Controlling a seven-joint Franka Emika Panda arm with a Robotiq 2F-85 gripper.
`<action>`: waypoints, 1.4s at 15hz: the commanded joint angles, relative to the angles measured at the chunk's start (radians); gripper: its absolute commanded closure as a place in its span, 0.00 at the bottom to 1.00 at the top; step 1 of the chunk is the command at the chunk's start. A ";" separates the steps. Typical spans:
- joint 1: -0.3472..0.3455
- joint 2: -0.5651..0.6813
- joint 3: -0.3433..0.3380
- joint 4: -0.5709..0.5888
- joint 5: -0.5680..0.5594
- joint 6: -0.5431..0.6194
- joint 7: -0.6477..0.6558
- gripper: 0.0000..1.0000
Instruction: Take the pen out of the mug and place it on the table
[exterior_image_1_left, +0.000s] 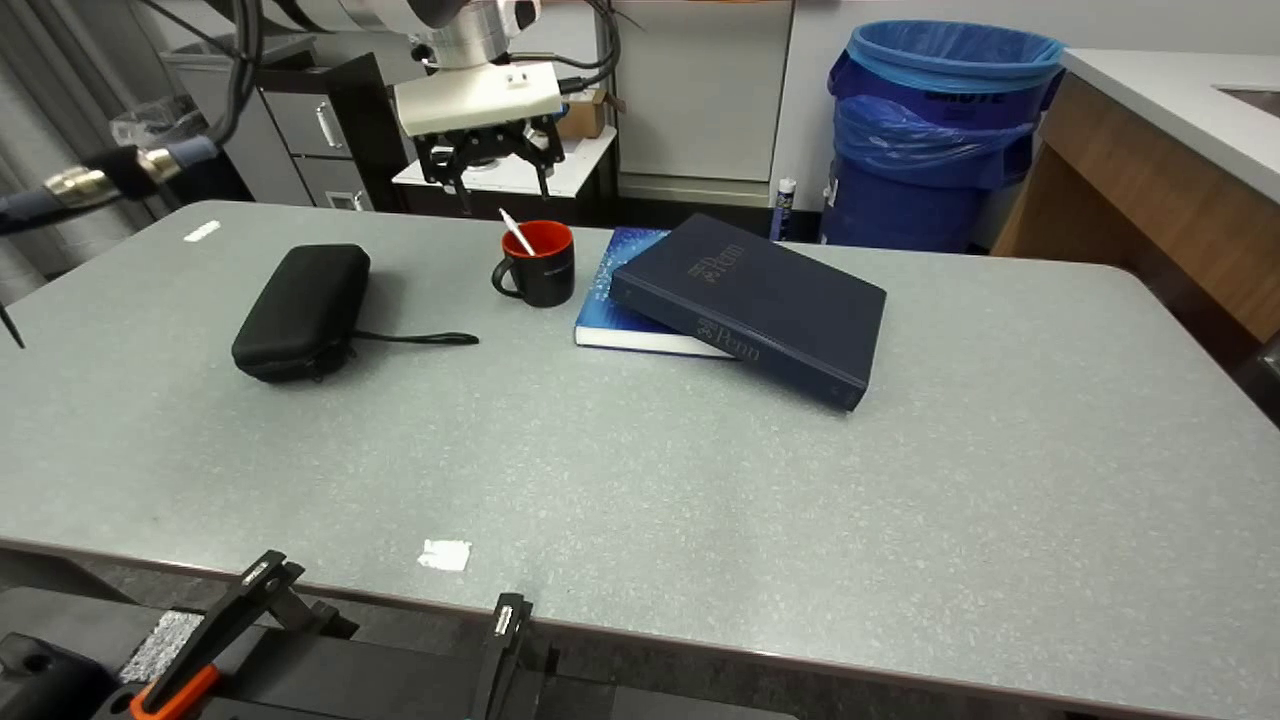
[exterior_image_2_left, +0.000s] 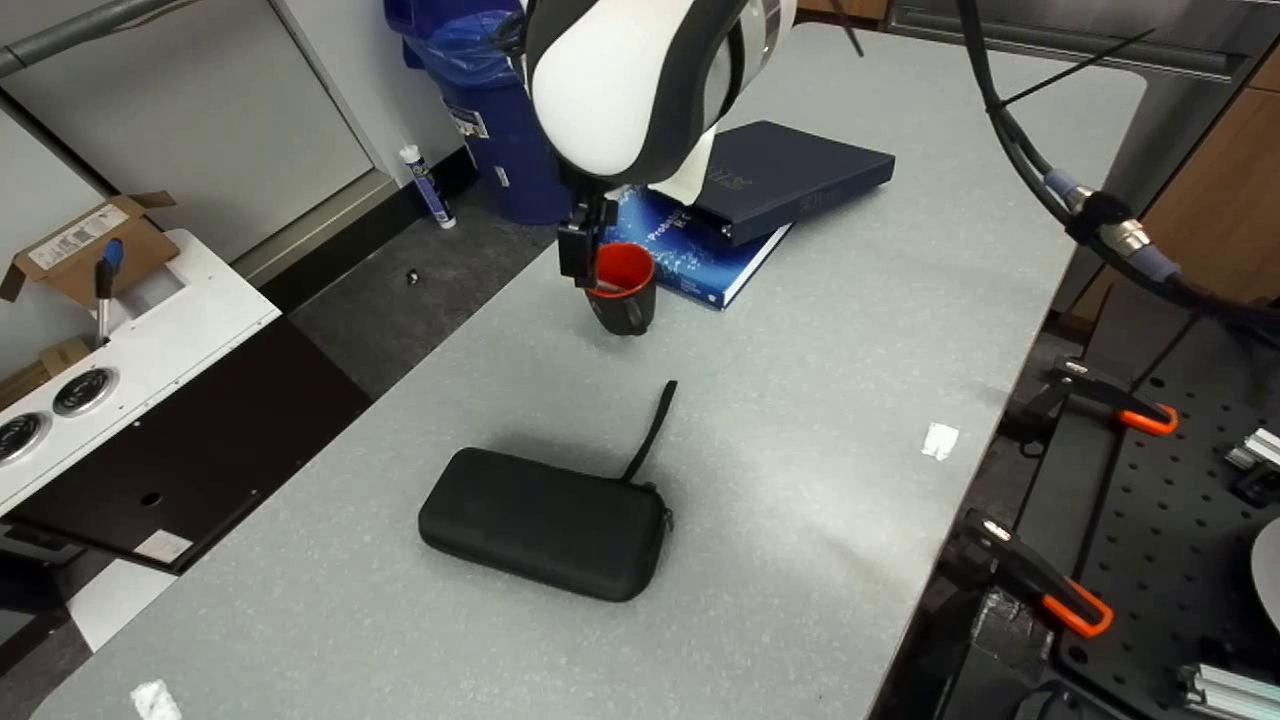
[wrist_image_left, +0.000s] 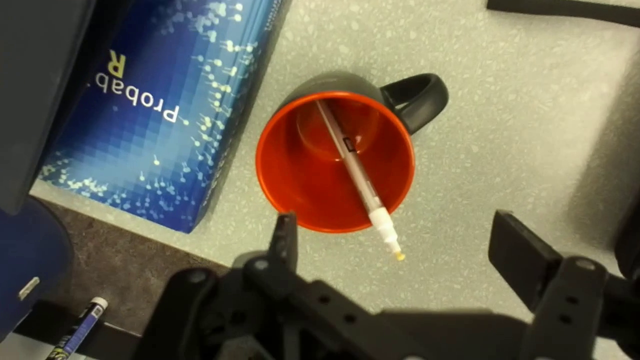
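One pen (wrist_image_left: 357, 172) shows its yellow tip only in wrist view, gripper (wrist_image_left: 394, 237) parted.

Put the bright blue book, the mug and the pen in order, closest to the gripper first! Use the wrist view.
1. Pen: its white end pokes out toward the gripper.
2. Mug: holding the pen's other end.
3. Bright blue book: left of the mug in this picture.
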 joint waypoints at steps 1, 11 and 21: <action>-0.053 0.105 0.057 0.112 0.018 0.016 -0.065 0.00; -0.160 0.181 0.181 0.184 0.048 -0.005 -0.184 0.51; -0.177 0.124 0.188 0.148 0.051 -0.038 -0.153 1.00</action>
